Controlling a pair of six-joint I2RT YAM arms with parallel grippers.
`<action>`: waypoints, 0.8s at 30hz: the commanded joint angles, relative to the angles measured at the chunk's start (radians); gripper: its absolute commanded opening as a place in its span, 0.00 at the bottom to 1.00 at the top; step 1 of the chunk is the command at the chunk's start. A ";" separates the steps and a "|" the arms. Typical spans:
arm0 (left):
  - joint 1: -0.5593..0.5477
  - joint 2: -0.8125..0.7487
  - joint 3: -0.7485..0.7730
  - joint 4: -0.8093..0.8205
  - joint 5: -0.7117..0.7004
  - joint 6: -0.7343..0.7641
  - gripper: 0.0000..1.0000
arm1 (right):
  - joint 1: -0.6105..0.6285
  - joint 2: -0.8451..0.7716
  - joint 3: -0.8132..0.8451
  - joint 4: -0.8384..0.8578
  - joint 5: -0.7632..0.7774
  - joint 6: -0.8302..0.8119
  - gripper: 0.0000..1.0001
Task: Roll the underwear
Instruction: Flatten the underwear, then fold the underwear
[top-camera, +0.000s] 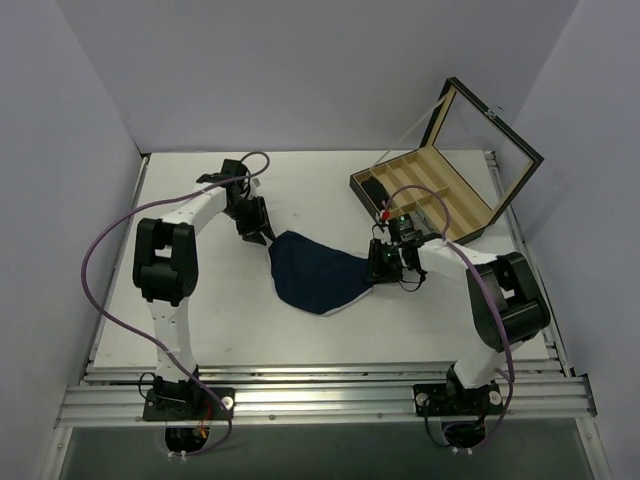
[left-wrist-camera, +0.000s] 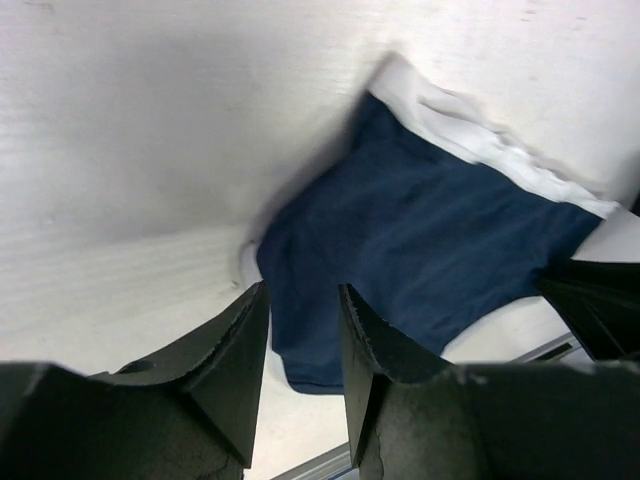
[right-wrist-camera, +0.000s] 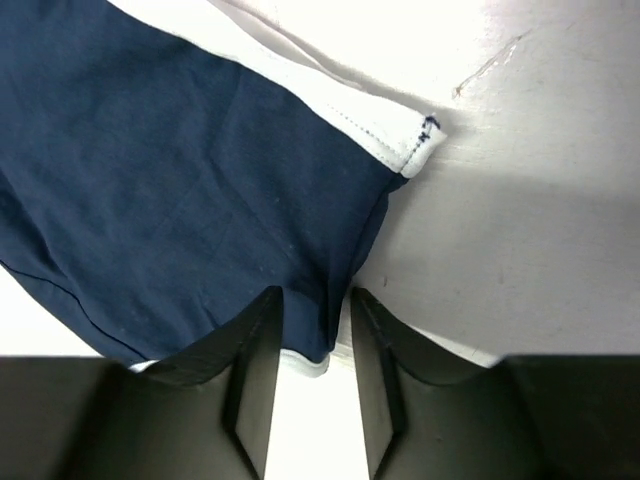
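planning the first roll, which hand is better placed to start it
Right, marginally: the underwear has its trimmed edge between the fingers of the right hand; the left hand straddles only a narrow corner.

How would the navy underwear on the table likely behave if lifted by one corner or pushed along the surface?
The underwear will probably flop and drape: it lies flat with soft wrinkles. It looks thin, so likely light. Pushed, it would probably bunch up on the table rather than slide whole.
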 joint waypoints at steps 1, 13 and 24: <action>-0.026 -0.101 0.035 0.029 0.040 -0.033 0.42 | -0.010 0.002 -0.001 -0.039 0.050 0.025 0.31; -0.001 0.031 0.138 -0.006 0.016 0.050 0.45 | -0.010 -0.032 -0.037 0.035 0.151 0.114 0.04; -0.014 0.066 0.075 0.092 0.149 0.036 0.46 | -0.057 -0.046 -0.006 -0.090 0.215 0.022 0.00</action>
